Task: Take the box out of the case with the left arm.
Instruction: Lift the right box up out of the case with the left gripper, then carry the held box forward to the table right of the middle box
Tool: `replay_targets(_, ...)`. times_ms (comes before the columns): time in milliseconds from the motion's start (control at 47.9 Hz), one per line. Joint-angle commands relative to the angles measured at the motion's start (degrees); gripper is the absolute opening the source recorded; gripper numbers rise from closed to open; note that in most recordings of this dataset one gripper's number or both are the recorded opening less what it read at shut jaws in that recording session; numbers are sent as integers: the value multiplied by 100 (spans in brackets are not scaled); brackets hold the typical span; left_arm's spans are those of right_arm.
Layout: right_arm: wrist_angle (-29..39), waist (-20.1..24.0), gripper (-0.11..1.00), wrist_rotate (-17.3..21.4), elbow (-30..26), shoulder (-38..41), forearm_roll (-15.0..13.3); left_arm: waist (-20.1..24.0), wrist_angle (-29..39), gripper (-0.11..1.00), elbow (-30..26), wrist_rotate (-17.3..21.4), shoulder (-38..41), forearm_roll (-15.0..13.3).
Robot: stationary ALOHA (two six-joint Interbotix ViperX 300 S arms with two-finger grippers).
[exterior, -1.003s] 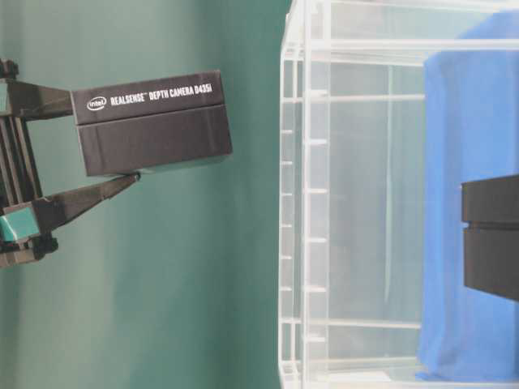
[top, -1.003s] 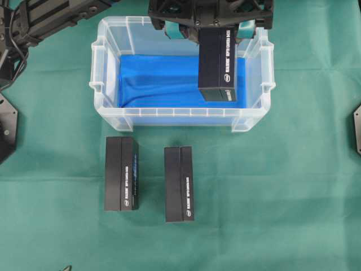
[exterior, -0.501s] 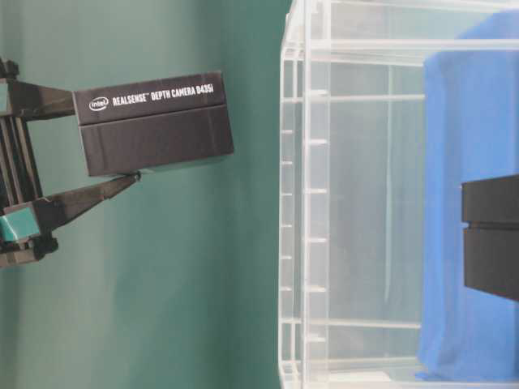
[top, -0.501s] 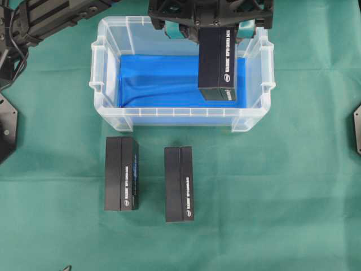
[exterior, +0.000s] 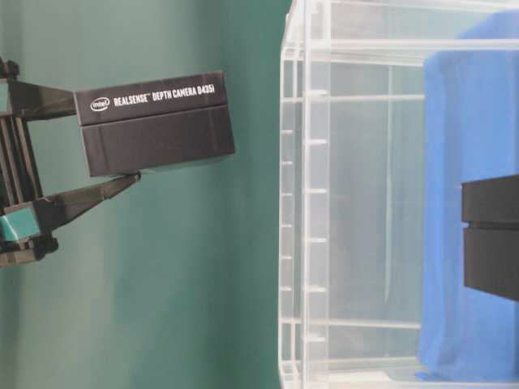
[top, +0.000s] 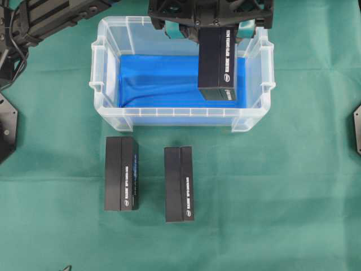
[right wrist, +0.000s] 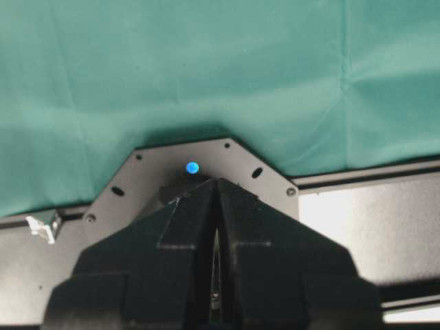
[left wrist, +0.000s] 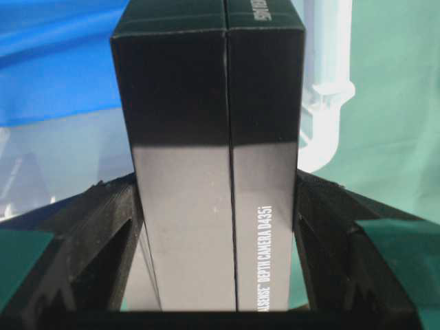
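A black box [top: 217, 65] printed "RealSense Depth Camera D435i" hangs over the right part of the clear case [top: 169, 112], which has a blue sheet on its bottom. My left gripper [top: 211, 22] is shut on the box's far end. In the table-level view the box [exterior: 154, 134] is wholly outside the case's rim [exterior: 285, 194], held by the left gripper [exterior: 105, 138]. In the left wrist view both black fingers [left wrist: 103, 227] press the box's [left wrist: 213, 172] sides. The right gripper [right wrist: 216, 189] is shut and empty.
Two more black boxes lie on the green cloth in front of the case, one at the left [top: 121, 173] and one nearer the middle [top: 179, 183]. The right gripper sits over a grey metal plate [right wrist: 206, 158] at the table's edge.
The held box has shifted by a hair toward the case in the table-level view. The grip and the right arm are unchanged.
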Motion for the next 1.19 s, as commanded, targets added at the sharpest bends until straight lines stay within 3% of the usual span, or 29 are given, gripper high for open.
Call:
replay_targets(0,0,0,0,9,-53,0,-9,-9,-18,60,-105,0,-176,18)
replay_targets(376,0,0,0,0,-53,-9,-9,-308,-18,60,-105,-229,-149,18)
replay_targets(898,9,0,0,-9,-53,-9,-9,-1503,-53,60,-114,-1573,-149,44)
replay_targets(1170,9,0,0,-18,-53,-9,-9,-1854,-62,60,-105,-1978,-149,44)
